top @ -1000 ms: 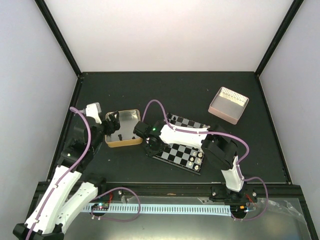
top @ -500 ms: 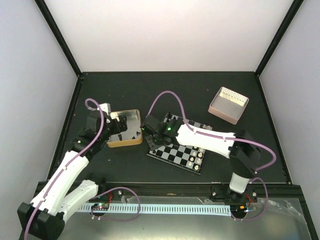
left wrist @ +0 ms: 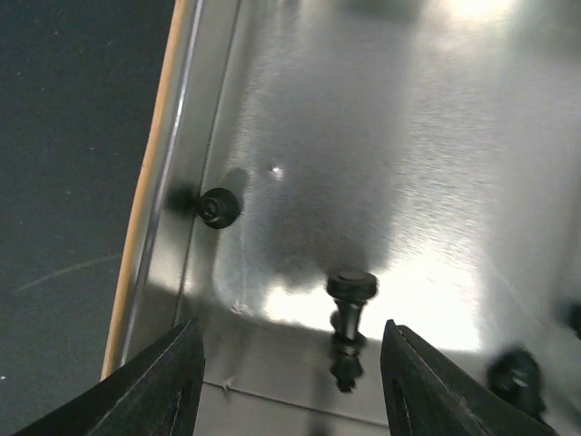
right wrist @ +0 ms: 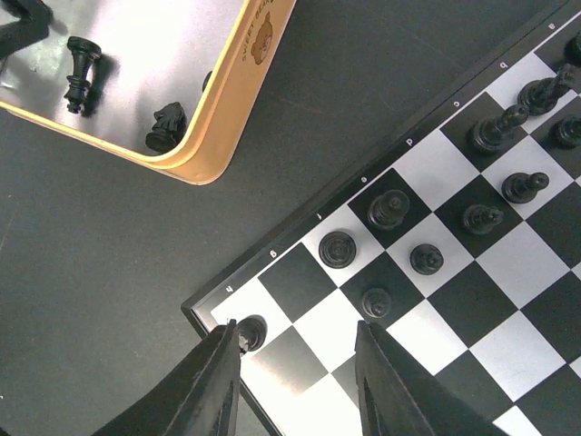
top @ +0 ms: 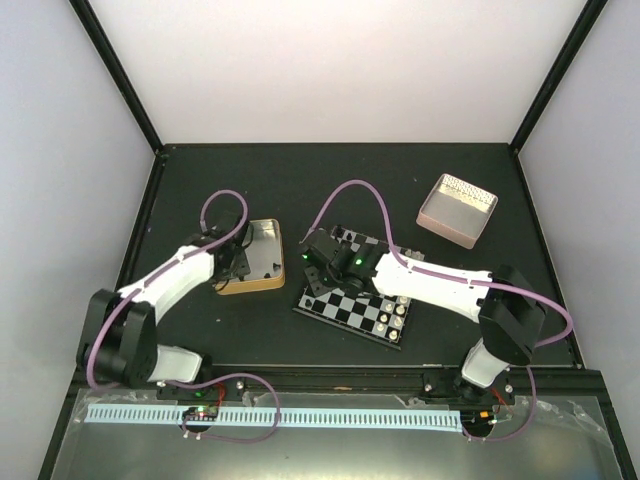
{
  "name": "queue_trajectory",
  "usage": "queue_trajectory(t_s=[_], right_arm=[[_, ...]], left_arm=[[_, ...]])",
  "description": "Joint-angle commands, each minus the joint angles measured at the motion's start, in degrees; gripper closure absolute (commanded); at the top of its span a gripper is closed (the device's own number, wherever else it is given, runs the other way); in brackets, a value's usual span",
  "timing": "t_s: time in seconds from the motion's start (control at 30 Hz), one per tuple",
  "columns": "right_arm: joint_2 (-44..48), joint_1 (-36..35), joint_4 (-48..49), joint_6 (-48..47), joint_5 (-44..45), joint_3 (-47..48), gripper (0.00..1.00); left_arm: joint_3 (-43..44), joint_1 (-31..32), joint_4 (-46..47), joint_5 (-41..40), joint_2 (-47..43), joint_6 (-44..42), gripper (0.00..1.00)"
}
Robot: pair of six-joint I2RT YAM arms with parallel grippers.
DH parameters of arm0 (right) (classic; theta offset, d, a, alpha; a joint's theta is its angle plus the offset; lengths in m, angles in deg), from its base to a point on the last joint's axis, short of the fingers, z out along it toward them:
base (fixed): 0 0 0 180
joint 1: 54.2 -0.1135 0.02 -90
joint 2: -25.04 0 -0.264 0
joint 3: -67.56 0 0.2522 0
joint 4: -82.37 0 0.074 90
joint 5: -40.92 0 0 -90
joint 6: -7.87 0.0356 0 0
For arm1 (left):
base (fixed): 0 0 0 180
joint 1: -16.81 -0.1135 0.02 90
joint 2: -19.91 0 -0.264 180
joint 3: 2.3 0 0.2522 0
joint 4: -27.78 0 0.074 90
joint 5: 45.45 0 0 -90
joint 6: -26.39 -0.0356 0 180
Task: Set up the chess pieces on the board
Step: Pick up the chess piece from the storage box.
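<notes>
Chess pieces (right wrist: 427,259): black, small, in two lots, one on the board (right wrist: 508,300) and one in the tin (right wrist: 238,91).

Item 1, your left claw (left wrist: 290,391). Fingers (left wrist: 154,381) are spread wide with nothing gripped, and the claw is down inside the tin. Just ahead of the gap a tall piece (left wrist: 349,313) rests on the silver floor; you cannot tell from the wrist view whether it stands or lies. A round-topped piece (left wrist: 218,207) sits against the tin's wall, on the left of that view. A third piece (left wrist: 513,377), blurred, lies near the other finger.

Item 2, your right claw (right wrist: 295,391). Fingers are wide apart and hold nothing. The claw hangs over the corner of the board nearest the tin. A corner piece (right wrist: 251,331) sits on the corner square just beside one fingertip (right wrist: 222,363); you cannot tell whether they touch. Past it, more black pieces stand in two rows along the lettered edge.

Item 3, the tin. It is gold-rimmed and lies near the board with bare table between them. Your right wrist view shows two more pieces in its corner, one tall (right wrist: 80,68) and one squat (right wrist: 166,127).

Item 4, from above. Pale pieces (top: 393,316) stand at the board's near right corner. A pink box (top: 457,209) sits well apart, toward the far right of the dark table (top: 300,190).
</notes>
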Motion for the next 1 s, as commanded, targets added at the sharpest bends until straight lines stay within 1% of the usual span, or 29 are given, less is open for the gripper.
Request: queue_trajectory(t_s=[0.0,0.07,0.2,0.27,0.43,0.6,0.77,0.97], right_arm=[[1.2,0.6,3.0,-1.1,0.6,-1.5,0.64],[1.8,0.7,3.3,-1.2,0.4,-2.4,0.65],[2.3,1.0,3.8,-1.1,0.1,-3.2,0.66],[2.5,1.1,3.8,-1.1,-0.1,-3.4,0.67],[2.6,1.3,3.5,-1.0,-0.4,-3.5,0.69],[2.5,1.3,3.1,-0.8,-0.2,-3.3,0.7],[2.0,1.3,2.8,-0.6,-0.5,-3.0,0.71],[1.9,1.4,2.3,-0.3,-0.2,-2.8,0.71]], left_arm=[[3.9,-0.7,-2.5,-7.3,5.6,2.5,0.45],[4.4,-0.8,-1.8,-9.1,7.3,2.6,0.47],[5.9,-1.0,-1.3,-12.4,10.8,2.4,0.55],[6.6,-1.1,-1.0,-13.9,12.4,2.3,0.58],[7.6,-1.3,0.5,-14.1,15.3,1.4,0.59],[7.9,-1.7,1.5,-14.4,16.8,1.2,0.64],[7.9,-2.1,2.3,-14.4,18.4,0.9,0.65],[7.9,-2.4,3.3,-13.9,19.1,-0.1,0.71]])
